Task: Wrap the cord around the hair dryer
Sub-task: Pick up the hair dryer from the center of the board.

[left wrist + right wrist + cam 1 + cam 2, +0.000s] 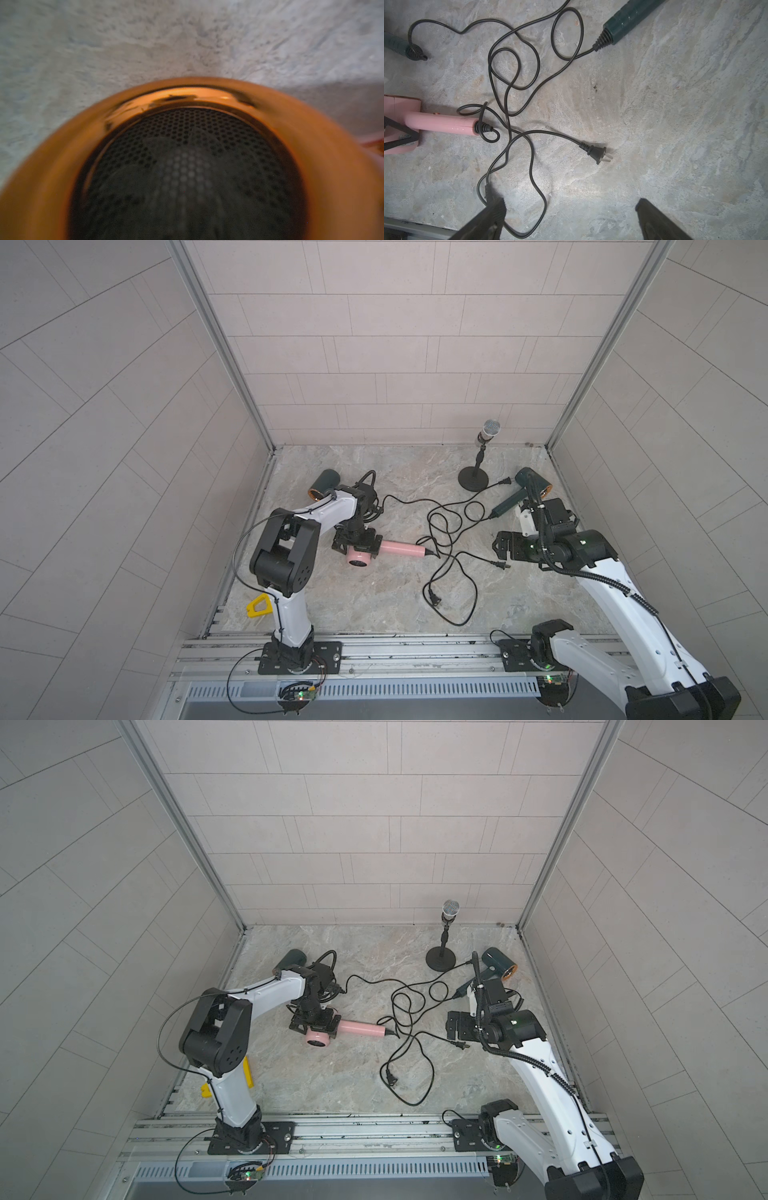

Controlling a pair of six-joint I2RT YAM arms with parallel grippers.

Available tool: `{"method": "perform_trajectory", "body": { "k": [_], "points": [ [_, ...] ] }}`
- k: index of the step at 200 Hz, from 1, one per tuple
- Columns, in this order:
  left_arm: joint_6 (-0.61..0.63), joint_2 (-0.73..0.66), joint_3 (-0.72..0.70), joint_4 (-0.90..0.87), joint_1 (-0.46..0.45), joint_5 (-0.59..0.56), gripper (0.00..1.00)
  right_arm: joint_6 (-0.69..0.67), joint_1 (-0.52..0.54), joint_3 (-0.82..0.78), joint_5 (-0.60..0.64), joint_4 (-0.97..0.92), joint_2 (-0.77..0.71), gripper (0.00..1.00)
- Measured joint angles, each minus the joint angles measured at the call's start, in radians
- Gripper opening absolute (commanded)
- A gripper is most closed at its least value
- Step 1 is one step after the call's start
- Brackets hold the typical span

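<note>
Lying on its side left of the middle of the surface, the pink hair dryer point(395, 548) points its handle toward the centre. We see its cord point(485, 127) leave the handle end and run loose into a tangle of black loops, none of it wound on the body.

We find the left gripper point(357, 542) directly over the dryer's barrel, its jaws spread wide to either side of it; whether they touch the pink shell we cannot tell. In the left wrist view a round rim and dark perforated grille point(187, 166) fill the picture, close and blurred.

The right gripper point(571, 218) hangs over the surface just right of the tangle, likewise released and empty, its fingers point(488, 216) far apart. A plug point(598, 153) lies ahead of them, untouched, and a cord loop passes under one finger in that view.

Farther out we count two dark green hair dryers. One point(326, 481) is at the back left, partly hidden by the left arm. The other point(528, 483) is at the back right beside a microphone point(490, 429) on a round stand. Their cords feed the same tangle.

A yellow piece point(259, 606) sits at the left edge. The surface point(374, 605) is marbled grey-beige stone, pale tiled walls point(395, 364) enclose it on three sides, and a metal rail point(395, 649) carries both arm bases along the front.
</note>
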Motion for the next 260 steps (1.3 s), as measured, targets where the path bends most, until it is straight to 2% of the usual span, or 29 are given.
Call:
{"method": "perform_trajectory", "body": {
  "k": [21, 27, 56, 101, 117, 138, 161, 181, 204, 231, 260],
  "points": [
    [0.000, 0.010, 0.005, 0.003, 0.000, -0.002, 1.00, -0.003, 0.009, -0.008, 0.002, 0.000, -0.005, 1.00],
    [0.000, 0.010, 0.005, 0.003, 0.000, -0.003, 0.97, -0.004, 0.010, -0.008, 0.002, 0.002, -0.005, 1.00],
    [0.002, 0.011, 0.016, -0.006, 0.000, -0.008, 0.60, -0.011, 0.023, -0.008, 0.006, 0.007, -0.004, 0.99],
    [0.026, 0.007, 0.099, -0.089, 0.001, -0.082, 0.21, -0.037, 0.113, -0.008, 0.013, 0.036, 0.012, 0.97],
    [0.037, -0.008, 0.159, -0.148, 0.014, -0.102, 0.00, -0.048, 0.173, -0.006, 0.018, 0.061, 0.020, 0.95],
    [0.058, -0.052, 0.275, -0.235, 0.051, -0.129, 0.00, -0.069, 0.267, 0.005, 0.042, 0.085, 0.052, 0.83],
    [0.081, -0.126, 0.401, -0.310, 0.106, -0.143, 0.00, -0.106, 0.350, 0.012, 0.058, 0.124, 0.090, 0.83],
    [0.097, -0.195, 0.473, -0.356, 0.142, -0.148, 0.00, -0.120, 0.369, 0.005, 0.061, 0.168, 0.092, 0.82],
    [0.111, -0.241, 0.509, -0.394, 0.144, -0.112, 0.00, -0.120, 0.369, -0.028, 0.053, 0.247, 0.047, 0.76],
    [0.125, -0.250, 0.510, -0.413, 0.140, -0.035, 0.00, -0.109, 0.375, -0.098, 0.018, 0.363, -0.047, 0.65],
    [0.131, -0.276, 0.494, -0.407, 0.138, 0.043, 0.00, -0.094, 0.375, -0.148, -0.032, 0.517, -0.062, 0.64]
  ]
}}
